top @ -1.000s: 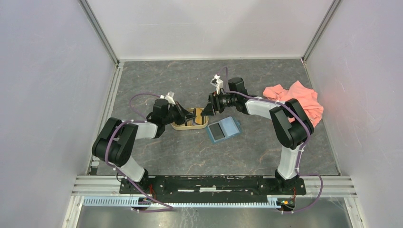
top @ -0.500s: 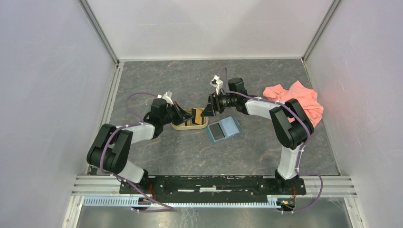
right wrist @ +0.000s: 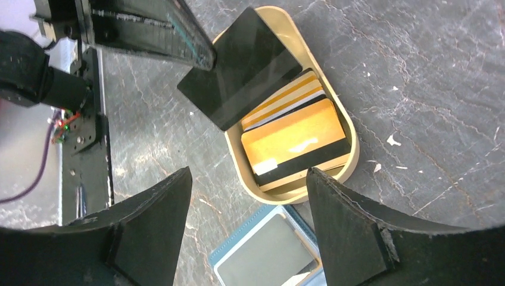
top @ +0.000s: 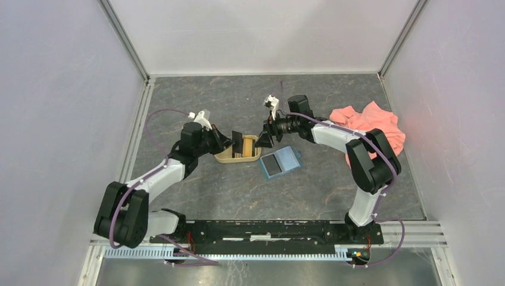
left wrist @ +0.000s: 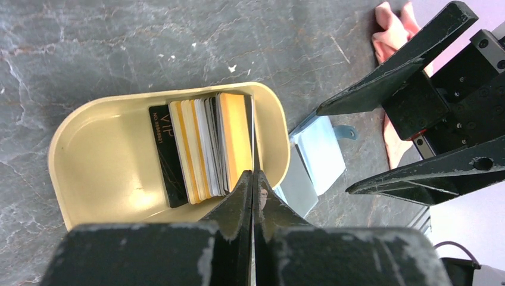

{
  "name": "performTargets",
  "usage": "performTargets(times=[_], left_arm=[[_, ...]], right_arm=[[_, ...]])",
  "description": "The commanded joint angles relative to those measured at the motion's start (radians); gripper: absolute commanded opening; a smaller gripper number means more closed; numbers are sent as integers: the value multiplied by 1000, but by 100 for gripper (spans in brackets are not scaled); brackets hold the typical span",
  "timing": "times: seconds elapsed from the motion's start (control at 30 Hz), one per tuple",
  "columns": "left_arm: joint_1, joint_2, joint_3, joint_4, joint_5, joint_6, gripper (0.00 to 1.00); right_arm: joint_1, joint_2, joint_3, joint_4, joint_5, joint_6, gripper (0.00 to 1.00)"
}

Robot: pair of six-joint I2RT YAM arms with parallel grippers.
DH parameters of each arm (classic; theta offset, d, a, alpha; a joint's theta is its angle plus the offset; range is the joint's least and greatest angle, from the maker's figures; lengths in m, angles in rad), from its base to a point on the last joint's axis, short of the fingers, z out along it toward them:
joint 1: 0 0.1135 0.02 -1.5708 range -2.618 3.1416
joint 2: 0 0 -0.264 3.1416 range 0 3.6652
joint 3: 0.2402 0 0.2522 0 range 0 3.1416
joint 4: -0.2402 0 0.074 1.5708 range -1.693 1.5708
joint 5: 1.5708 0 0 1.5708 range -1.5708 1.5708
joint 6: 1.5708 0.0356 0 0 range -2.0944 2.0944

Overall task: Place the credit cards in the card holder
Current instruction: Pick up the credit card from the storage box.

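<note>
On the near-middle of the grey table [top: 226,196], one card holder [top: 280,162], teal-blue; lies open and flat, paler inner pockets and a grey window facing up; sits just beside the right end of the one tan oval tray [top: 235,161], on its near side; touching it or not, cannot tell. Just beyond, inside that tray, the credit cards [left wrist: 202,146]; lean together on edge as one fanned stack across the tray's right half; starts with one dark VIP card [left wrist: 164,152], goes on through several yellow-gold ones and a few pale ones, ends with one striped gold card [right wrist: 295,140]; exact count unclear for the overlapping edges. Over the tray, one further black card [right wrist: 244,65], raised apart from the stack; stands tilted on end, pinched along one edge by the left gripper [top: 228,141], both fingers pressed tight against it; whether its lower edge meets the stack, cannot tell. At the tray's right end, the right gripper [top: 262,140]; hovers with fingers spread wide, grasps nothing, faces the left gripper across the tray. Farthest off, well to the right and near the side wall, one pink cloth [top: 372,126]; lies crumpled, well apart from tray and holder.
</note>
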Motion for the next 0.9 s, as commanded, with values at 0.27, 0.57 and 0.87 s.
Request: performTargets(times=[0.27,0.57,0.87], left_arm=[[3,-167,-81,259,211,51,2],[-69,-69,-181,786,285,-156,2],[-188,74,-130,959,227,-213,2]], right_arm=[[-34,-248,-25,-184,-116,-381,78],[-107,-419,-296,241,-205,-7,84],[-148,-391,-382,557,-202,349,89]])
